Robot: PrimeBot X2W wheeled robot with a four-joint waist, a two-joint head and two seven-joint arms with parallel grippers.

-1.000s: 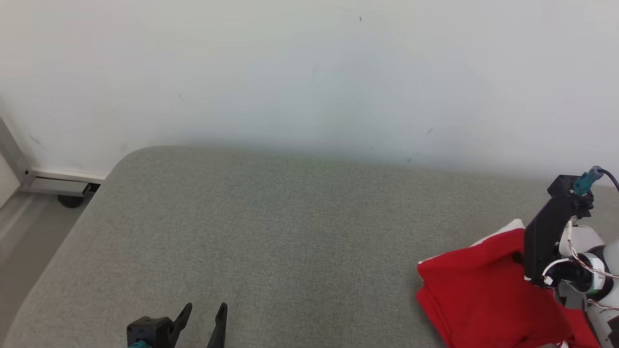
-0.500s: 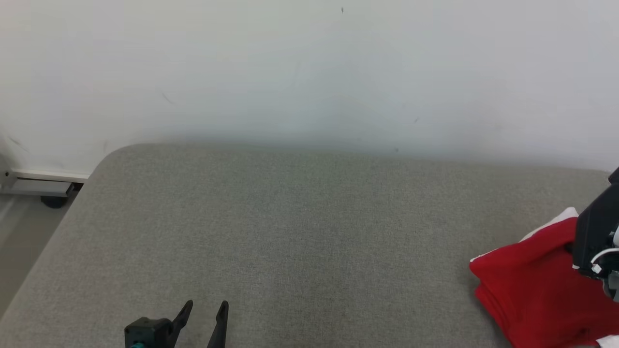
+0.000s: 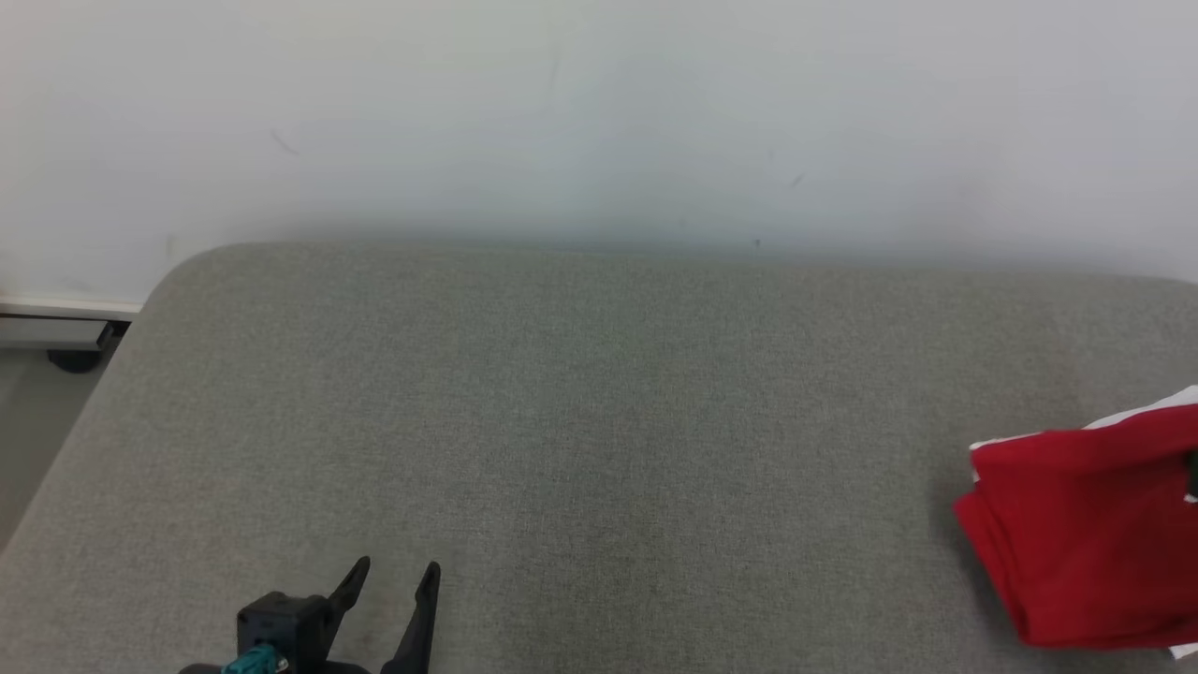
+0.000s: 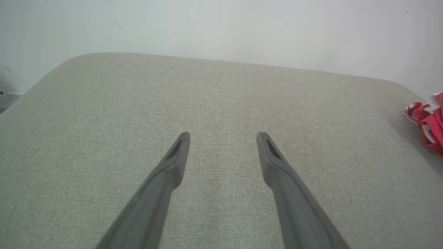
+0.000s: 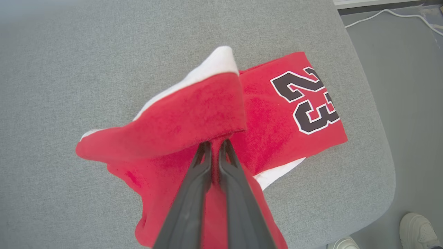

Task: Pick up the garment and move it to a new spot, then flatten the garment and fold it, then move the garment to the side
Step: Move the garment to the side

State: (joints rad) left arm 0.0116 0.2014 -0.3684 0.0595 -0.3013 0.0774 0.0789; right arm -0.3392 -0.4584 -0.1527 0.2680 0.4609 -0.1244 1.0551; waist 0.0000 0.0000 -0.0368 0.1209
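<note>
1. Open room: the grey fabric-covered tabletop (image 3: 599,421) lies bare from its rounded corner at 10 o'clock in the head view across to 3 o'clock. Its far edge meets the white wall (image 3: 599,112) at 12 o'clock. In the right wrist view the rounded edge drops to the floor (image 5: 408,86) at 3 o'clock, with a white cable (image 5: 380,15) at 1 o'clock and a person's pale shoe (image 5: 415,228) at 5 o'clock.
2. My left end effector (image 3: 398,564) is at 7 o'clock in the head view. Its fingers are spread wide with nothing between them.
3. My right end effector (image 5: 215,142) has its fingers nearly together, pinching a raised fold of the red garment (image 5: 277,117). The garment lies near the tabletop's rounded corner, its black "23" towards 2 o'clock.
4. Against a second ago: the head camera has shifted, yet the garment (image 3: 1086,534) has gone further towards 3 o'clock than that shift explains. My dark right wrist has slid almost out at the right edge. The left end effector keeps its place and spread.
5. Cut off: the head view's right edge crops the garment. The left wrist view shows a crumpled red-and-white strip (image 4: 431,121) of it at 3 o'clock. I cannot tell what kind of garment it is.
</note>
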